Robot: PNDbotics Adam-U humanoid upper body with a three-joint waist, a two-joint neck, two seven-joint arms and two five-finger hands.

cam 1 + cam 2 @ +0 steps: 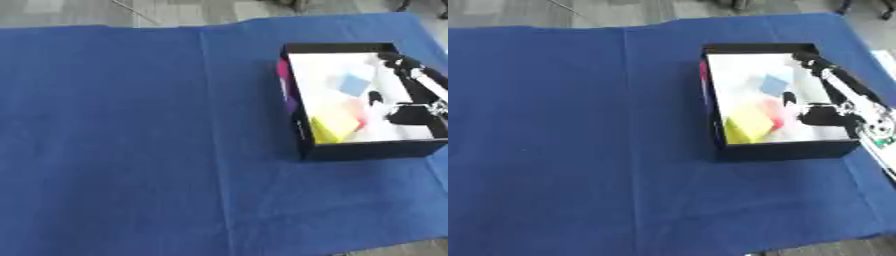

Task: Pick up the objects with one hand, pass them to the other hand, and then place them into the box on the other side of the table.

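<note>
A black box (785, 150) with a white inside stands on the right half of the table. In it lie a pale blue piece (776, 85), a yellow block (748, 125) near the front left corner, and a pinkish piece (778, 111) beside the yellow one. My right hand (843, 94) reaches in from the right edge and hangs over the box's right side. Its fingers stretch toward the box's left side and hold nothing. A dark part of the hand (822, 116) sits low over the box floor. My left hand shows in neither view.
A blue cloth (131, 140) covers the whole table, with creases running front to back. Grey floor shows beyond the far edge. A magenta patch (283, 70) marks the box's left wall.
</note>
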